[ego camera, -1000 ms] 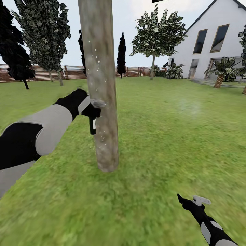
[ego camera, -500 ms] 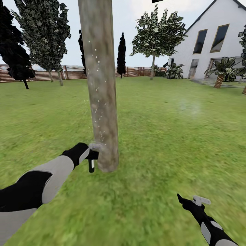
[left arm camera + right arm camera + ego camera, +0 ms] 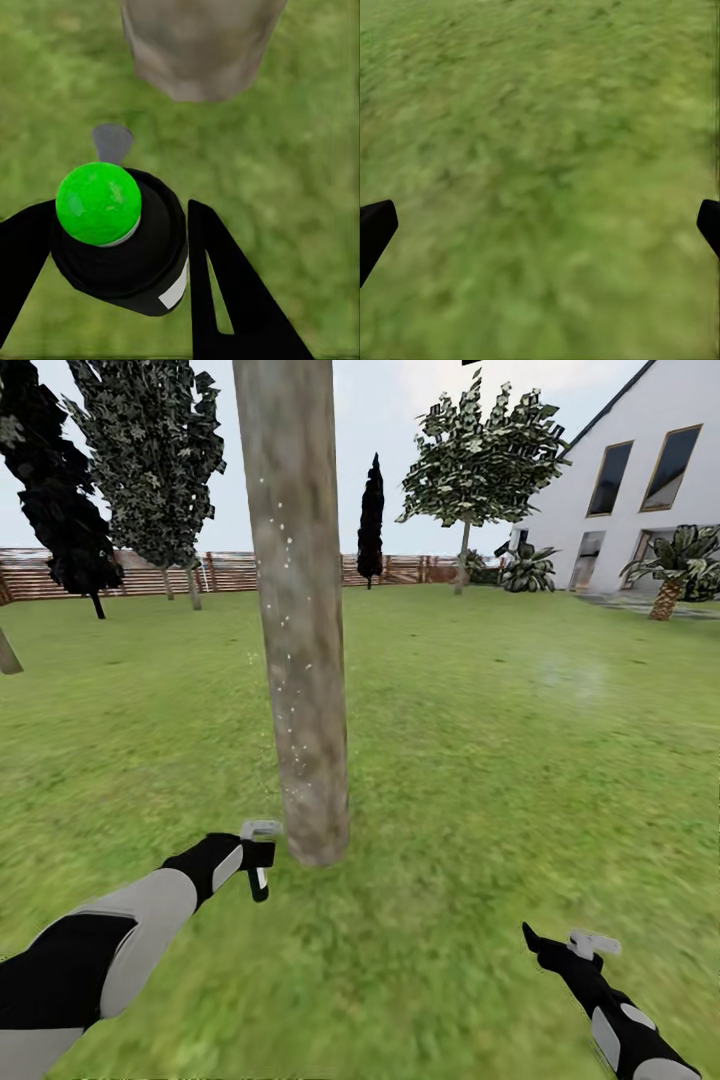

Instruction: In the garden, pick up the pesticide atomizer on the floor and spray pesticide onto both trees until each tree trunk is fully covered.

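The pesticide atomizer (image 3: 120, 247), green-capped, was held clamped in the left gripper (image 3: 258, 857) near the tree trunk (image 3: 300, 660) base; the right gripper (image 3: 560, 950) was spread over grass (image 3: 540, 165).

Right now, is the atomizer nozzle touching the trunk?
Apart. The left wrist view shows grass between the pesticide atomizer, held in the left gripper, and the base of the tree trunk.

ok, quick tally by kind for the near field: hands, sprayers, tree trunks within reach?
Hands: 2, the left hand low by the trunk's base, the right hand open over grass
Pesticide atomizer: 1, green-topped, held in the left hand
Tree trunk: 1, speckled with pale dots
Total: 4
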